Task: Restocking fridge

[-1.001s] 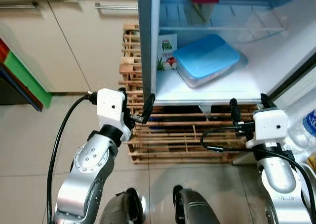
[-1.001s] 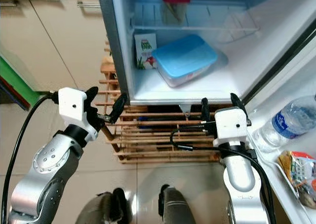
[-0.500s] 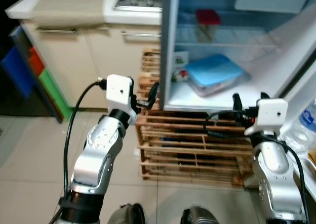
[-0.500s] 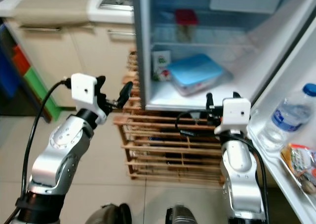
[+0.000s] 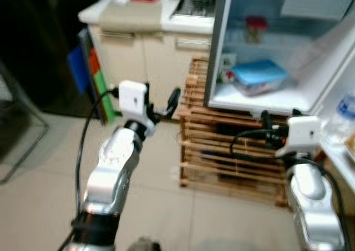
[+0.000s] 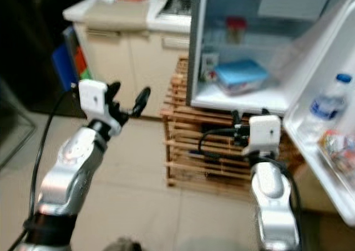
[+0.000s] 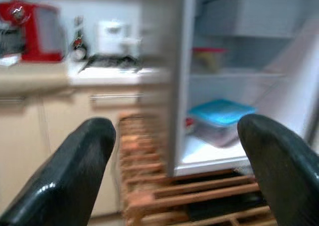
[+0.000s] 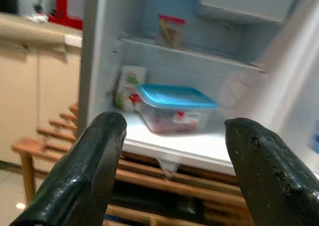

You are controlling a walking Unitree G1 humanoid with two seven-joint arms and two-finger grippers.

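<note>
While both our left tool (image 5: 161,108) and right tool (image 6: 248,117) hang spread and empty, we should square up to the fridge (image 6: 249,98), whose bottom shelf holds a blue-lidded box (image 6: 240,75).

Motion-blurred views, dark at the left, brightest inside the fridge (image 6: 244,46).

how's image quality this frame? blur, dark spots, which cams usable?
Both eye views are motion-blurred throughout, with a dark upper-left corner; the blue-lidded container is soft there. Left wrist view is smeared, worst along the fridge edge. Right wrist view is sharpest: container and carton readable, while the near black fingers are in focus.
</note>
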